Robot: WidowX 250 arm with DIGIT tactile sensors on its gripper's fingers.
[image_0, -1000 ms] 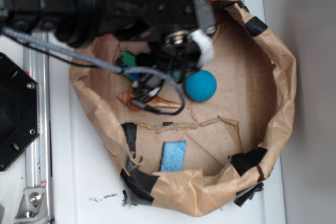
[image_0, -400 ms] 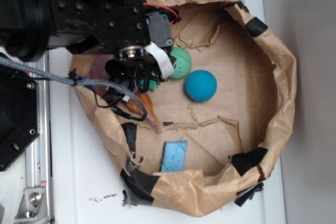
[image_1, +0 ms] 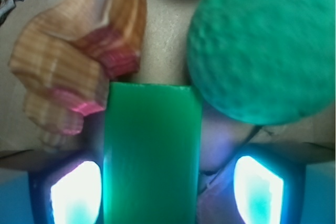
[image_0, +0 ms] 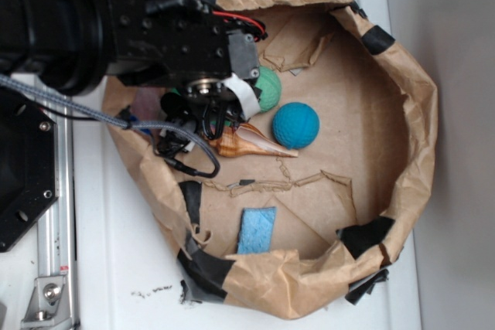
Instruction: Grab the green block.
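Gripper (image_1: 167, 182) | jaws wide, straddling green block (image_1: 152, 156); seashell (image_1: 73, 77) touches its corner, green ball (image_1: 260, 45) beside | no grasp yet

No readable text, label or number on anything.

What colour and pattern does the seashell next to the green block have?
The seashell has tan and cream stripes with pink-red edges, seen best in the wrist view.
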